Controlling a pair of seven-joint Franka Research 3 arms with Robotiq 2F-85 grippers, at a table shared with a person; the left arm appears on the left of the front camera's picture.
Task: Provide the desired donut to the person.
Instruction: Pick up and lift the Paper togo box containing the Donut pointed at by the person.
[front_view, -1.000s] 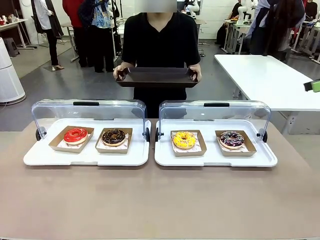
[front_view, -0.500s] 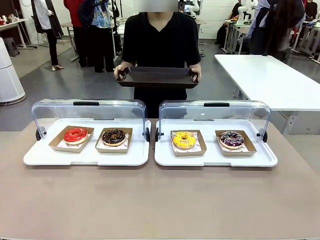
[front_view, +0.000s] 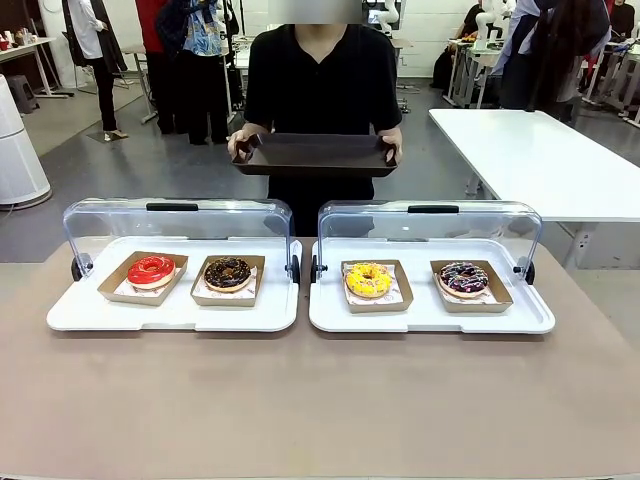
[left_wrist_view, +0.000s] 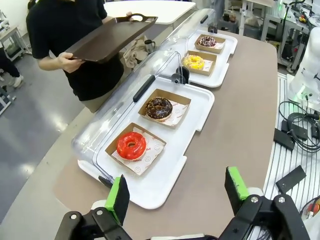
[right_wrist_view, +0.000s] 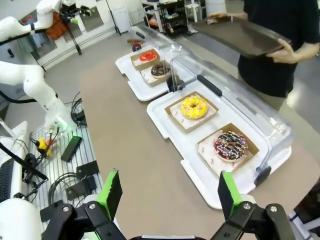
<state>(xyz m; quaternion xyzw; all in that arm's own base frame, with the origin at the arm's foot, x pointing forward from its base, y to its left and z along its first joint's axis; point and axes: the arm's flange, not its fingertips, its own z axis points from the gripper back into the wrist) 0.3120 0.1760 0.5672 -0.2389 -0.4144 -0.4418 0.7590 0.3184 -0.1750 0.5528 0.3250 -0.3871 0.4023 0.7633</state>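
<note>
While the person (front_view: 318, 80) stands at the far side of the table (front_view: 320, 410) holding a dark brown tray (front_view: 315, 155) level in both hands, four donuts sit in paper boats under swung-back clear lids. A red donut (front_view: 151, 269) and a chocolate donut (front_view: 228, 272) are on the left display tray (front_view: 170, 316), a yellow donut (front_view: 368, 279) and a purple-iced donut (front_view: 464, 277) on the right display tray (front_view: 430, 320). The left gripper (left_wrist_view: 177, 190) and right gripper (right_wrist_view: 169, 192) hang well back from the trays, jaws wide apart and empty.
</note>
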